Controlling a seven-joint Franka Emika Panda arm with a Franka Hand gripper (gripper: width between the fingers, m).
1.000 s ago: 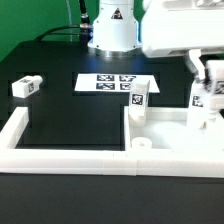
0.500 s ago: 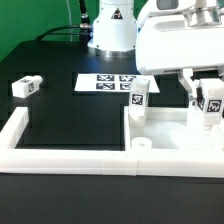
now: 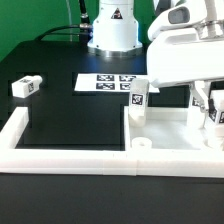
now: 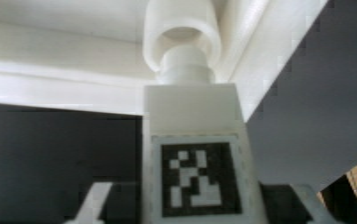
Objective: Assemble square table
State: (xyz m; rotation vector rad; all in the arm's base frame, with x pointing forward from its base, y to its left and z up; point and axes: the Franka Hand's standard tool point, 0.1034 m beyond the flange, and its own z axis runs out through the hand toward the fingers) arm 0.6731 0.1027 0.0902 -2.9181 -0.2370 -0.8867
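Dark matte work surface (image 3: 60, 115) fills the scene, fenced along its near edge by a low white border wall (image 3: 60, 155), with the marker board (image 3: 105, 83) lying flat towards the far middle. On the exterior view's right, the white tabletop (image 3: 165, 128) lies tucked into the corner of that wall. One standing leg (image 3: 138, 98) is upright at its far corner on the exterior view's left. A loose leg (image 3: 25, 86) lies well apart, far over on the exterior view's left. The gripper (image 3: 207, 108) hangs over the tabletop's right side, clenched on a held leg (image 3: 213, 116) whose tag faces the camera. In the wrist view this held leg (image 4: 196, 150) sits squarely between the fingers, its peg (image 4: 189, 70) pointing at a round socket (image 4: 189, 40). Whether the peg has entered cannot be told. The step in hand looks like seating a second leg. Next, I judge, the leg needs lowering straight along the socket's axis, kept upright, then twisting to fasten. A slight tilt could jam the peg or shove the tabletop against the wall.
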